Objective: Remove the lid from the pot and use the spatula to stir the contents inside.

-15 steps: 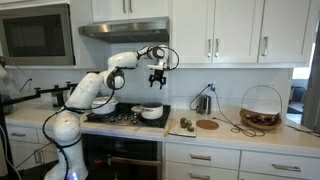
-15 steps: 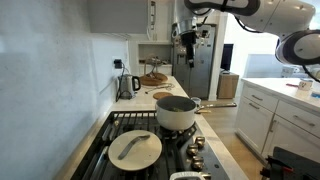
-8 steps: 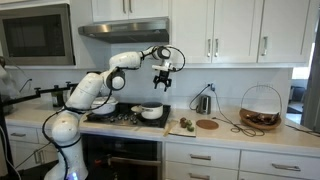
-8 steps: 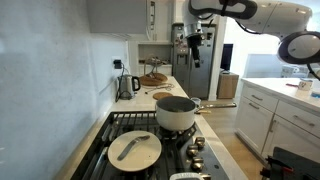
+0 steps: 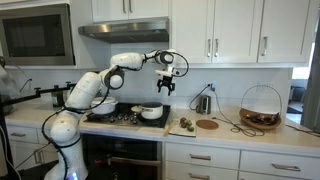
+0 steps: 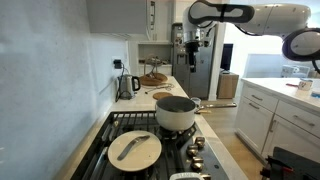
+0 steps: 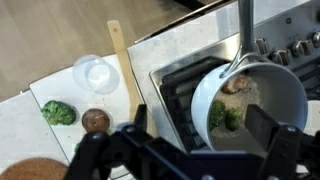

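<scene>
My gripper (image 5: 166, 88) has drifted off the small white round pot (image 7: 203, 100), jaws apart; I'd square up across the long wooden spatula (image 7: 124, 65).

The arm (image 5: 95, 90) rises from its base (image 5: 60, 132) at the left, folds at the elbow and reaches out level to the right, high up. The wrist (image 5: 163, 60) turns downward, so the gripper (image 5: 165, 90) hangs pointing straight down. In both exterior views the gripper (image 6: 193, 45) is held aloft, touching nothing. Its jaws stand wide apart and empty. In the wrist view the two dark fingers (image 7: 133, 125) sit far apart along the near edge.
</scene>
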`<state>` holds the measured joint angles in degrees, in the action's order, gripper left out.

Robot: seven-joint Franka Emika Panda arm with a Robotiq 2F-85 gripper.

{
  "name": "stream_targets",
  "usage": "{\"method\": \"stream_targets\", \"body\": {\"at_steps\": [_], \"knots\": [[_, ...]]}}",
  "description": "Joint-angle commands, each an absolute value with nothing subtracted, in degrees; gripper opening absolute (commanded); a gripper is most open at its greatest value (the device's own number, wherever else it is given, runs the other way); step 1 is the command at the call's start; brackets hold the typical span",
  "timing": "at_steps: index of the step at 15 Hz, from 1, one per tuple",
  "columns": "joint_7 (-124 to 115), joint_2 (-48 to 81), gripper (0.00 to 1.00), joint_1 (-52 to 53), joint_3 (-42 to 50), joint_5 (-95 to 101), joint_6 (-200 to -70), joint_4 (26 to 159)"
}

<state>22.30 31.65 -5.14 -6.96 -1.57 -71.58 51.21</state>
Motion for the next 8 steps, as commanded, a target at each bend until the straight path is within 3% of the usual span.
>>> {"method": "stream_targets", "body": {"at_steps": [1, 8], "knots": [[20.06, 24.49, 1.0, -6.6, -7.16, -5.16, -83.49, 65.13], [21.23, 14.31, 1.0, -10.21, -5.84, -9.45, -94.21, 83.55]]}}
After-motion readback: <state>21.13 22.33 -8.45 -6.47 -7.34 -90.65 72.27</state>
